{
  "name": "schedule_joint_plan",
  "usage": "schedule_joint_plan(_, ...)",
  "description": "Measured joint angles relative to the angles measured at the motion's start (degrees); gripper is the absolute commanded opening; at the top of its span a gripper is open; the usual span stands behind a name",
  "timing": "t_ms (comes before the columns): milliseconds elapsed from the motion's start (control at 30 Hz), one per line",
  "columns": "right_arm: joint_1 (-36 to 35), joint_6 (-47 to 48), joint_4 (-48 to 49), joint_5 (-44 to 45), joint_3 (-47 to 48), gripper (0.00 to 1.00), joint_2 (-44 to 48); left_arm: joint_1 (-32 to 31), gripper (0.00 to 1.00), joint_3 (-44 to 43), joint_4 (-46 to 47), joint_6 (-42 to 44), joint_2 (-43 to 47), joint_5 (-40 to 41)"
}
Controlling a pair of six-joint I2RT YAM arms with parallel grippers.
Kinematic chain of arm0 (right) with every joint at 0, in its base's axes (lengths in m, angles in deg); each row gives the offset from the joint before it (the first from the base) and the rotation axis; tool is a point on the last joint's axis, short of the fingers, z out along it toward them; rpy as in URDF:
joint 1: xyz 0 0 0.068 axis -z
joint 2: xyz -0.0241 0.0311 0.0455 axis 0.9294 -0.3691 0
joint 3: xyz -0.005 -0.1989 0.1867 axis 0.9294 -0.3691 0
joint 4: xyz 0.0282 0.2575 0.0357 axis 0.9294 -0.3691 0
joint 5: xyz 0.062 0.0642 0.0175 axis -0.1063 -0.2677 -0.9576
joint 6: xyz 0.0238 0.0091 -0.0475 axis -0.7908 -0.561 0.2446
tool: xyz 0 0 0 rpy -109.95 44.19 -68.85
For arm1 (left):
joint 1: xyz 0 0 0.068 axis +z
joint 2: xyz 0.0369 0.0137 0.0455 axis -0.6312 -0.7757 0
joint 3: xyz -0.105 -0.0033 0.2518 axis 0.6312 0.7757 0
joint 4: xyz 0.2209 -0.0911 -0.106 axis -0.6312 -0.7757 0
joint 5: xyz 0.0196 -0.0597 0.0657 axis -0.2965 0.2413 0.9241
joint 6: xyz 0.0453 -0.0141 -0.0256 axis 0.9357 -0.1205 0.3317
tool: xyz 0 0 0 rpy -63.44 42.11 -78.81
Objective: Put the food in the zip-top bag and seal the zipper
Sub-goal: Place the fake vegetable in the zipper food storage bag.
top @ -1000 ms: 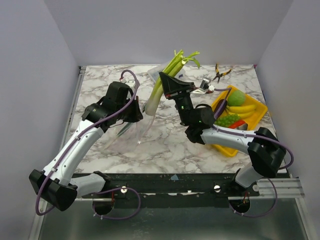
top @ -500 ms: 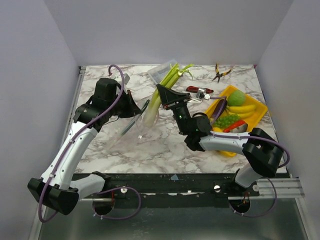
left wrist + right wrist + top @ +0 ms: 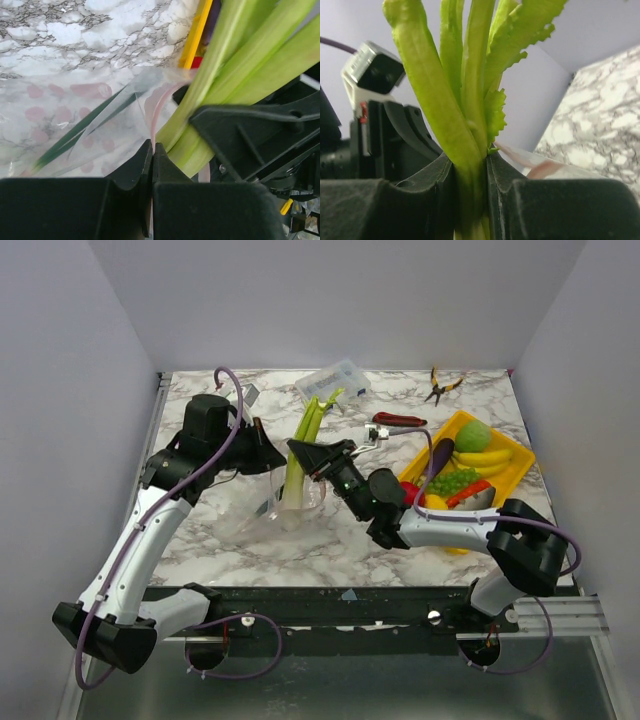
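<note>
My right gripper (image 3: 303, 453) is shut on the celery stalk (image 3: 300, 447), which is green at its far end and white at its near end. The right wrist view shows the stalk (image 3: 465, 125) clamped between the jaws. The white end sits inside the mouth of the clear zip-top bag (image 3: 262, 515). My left gripper (image 3: 268, 455) is shut on the bag's mouth edge, pinching the pink zipper strip (image 3: 152, 117) between closed jaws. The celery (image 3: 235, 65) fills the right of the left wrist view. The eggplant (image 3: 438, 456), the green ball (image 3: 475, 434) and yellow pieces (image 3: 484, 456) lie in the yellow tray (image 3: 512, 480).
A rigid clear compartment box (image 3: 333, 380) lies at the back centre. A red-handled tool (image 3: 398, 421) lies beside the tray. Small yellow-handled pliers (image 3: 440, 386) lie at the back right. The tray stands close to my right forearm.
My right gripper has moved left and down with the celery, bringing its white end into the bag's mouth. My left gripper has lifted the bag's edge slightly.
</note>
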Motion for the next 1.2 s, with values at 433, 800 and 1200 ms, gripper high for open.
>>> schedule_joint_plan(433, -5.6, 1.3, -31.0, 5.7, 7.6, 0.71, 5.1, 1.2, 0.00, 0.1, 0.3, -0.4, 0.2, 0.4)
schedule_joint_plan(800, -5.8, 7.5, -55.3, 8.0, 13.2, 0.75, 11.4, 0.9, 0.00, 0.4, 1.0, -0.4, 1.1, -0.2)
schedule_joint_plan(1200, -3.0, 8.9, -79.5, 14.7, 25.4, 0.77, 12.6, 1.0, 0.00, 0.7, 0.8, -0.9, 3.1, 2.8)
